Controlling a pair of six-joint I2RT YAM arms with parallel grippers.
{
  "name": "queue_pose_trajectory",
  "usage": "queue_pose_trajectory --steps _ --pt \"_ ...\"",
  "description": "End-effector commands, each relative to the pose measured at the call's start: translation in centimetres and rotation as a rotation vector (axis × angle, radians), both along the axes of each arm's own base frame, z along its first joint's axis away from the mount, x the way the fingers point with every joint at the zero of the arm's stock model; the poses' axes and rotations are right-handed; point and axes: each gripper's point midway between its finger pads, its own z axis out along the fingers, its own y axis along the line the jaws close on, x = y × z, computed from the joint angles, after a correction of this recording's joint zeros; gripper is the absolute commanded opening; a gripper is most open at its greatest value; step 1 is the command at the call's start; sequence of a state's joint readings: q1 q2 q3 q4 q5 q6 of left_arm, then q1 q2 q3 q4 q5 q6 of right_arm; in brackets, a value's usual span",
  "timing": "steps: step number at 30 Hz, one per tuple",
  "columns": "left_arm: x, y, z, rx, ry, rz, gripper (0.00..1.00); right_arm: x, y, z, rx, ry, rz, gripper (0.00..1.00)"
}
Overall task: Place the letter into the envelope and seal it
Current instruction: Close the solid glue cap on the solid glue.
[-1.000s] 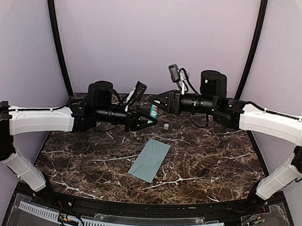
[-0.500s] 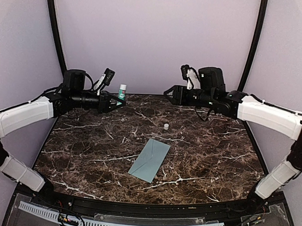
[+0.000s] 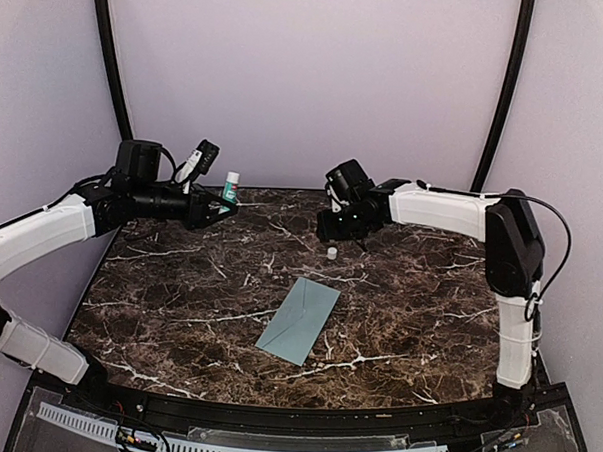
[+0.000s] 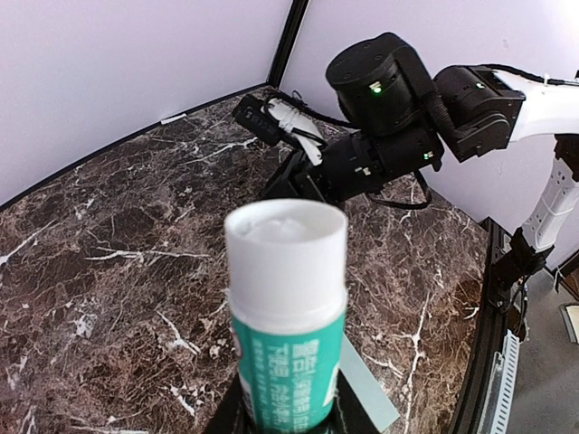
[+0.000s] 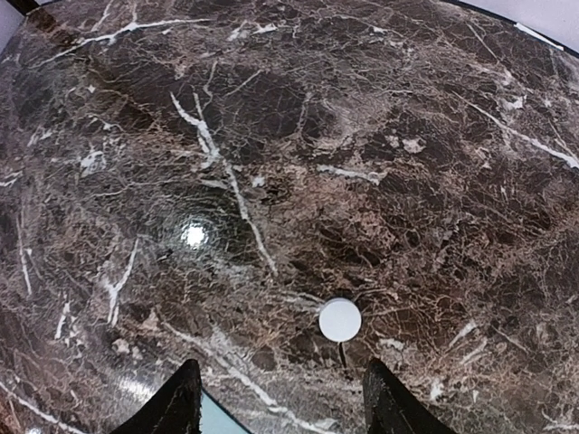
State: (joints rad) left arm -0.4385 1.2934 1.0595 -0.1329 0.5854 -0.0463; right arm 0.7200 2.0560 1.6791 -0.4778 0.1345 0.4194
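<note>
From the overhead camera, the envelope (image 3: 299, 319) lies flat near the middle of the marble table (image 3: 427, 322), slanted, with its flap down as far as I can tell, and no letter shows anywhere. Neither arm touches it. A second ago both grippers met above the rear centre around the glue stick (image 3: 229, 187). Now the left gripper (image 3: 220, 204) has carried it off to the rear left and holds it upright, well clear of the envelope. The right gripper (image 3: 328, 229) has swung from the back wall to point down just behind the small white cap (image 3: 331, 252), which stands alone on the table. The left wrist camera fills with the stick's white neck and green label (image 4: 285, 344) pinched at its base between my fingers, its top bare. A sliver of envelope (image 4: 366, 391) shows below, with the right arm beyond. The right wrist camera looks down at a slant. Its fingers (image 5: 181, 402) are spread and hold nothing, the cap (image 5: 340, 320) sits just ahead between them, and a pale envelope corner (image 5: 213, 421) shows at the lower edge. I judge the stick is uncapped and the flap already shut — recapping the stick comes next, so the right gripper must pick up the cap.
</note>
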Motion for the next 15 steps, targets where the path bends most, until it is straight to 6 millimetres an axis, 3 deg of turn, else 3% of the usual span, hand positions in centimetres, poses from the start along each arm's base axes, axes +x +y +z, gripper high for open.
queue_pose_trajectory --steps 1,8,15 --pt "-0.3 0.5 0.2 0.007 -0.005 0.009 0.0 1.8 -0.6 -1.9 -0.096 0.017 -0.03 0.57" --pt "-0.5 0.4 0.4 0.0 -0.007 0.001 0.0 3.3 -1.1 -5.3 -0.17 0.058 -0.064 0.56" --pt "-0.5 0.4 0.3 -0.001 -0.001 -0.002 0.0 3.4 -1.0 -7.6 -0.174 0.097 -0.061 0.52"
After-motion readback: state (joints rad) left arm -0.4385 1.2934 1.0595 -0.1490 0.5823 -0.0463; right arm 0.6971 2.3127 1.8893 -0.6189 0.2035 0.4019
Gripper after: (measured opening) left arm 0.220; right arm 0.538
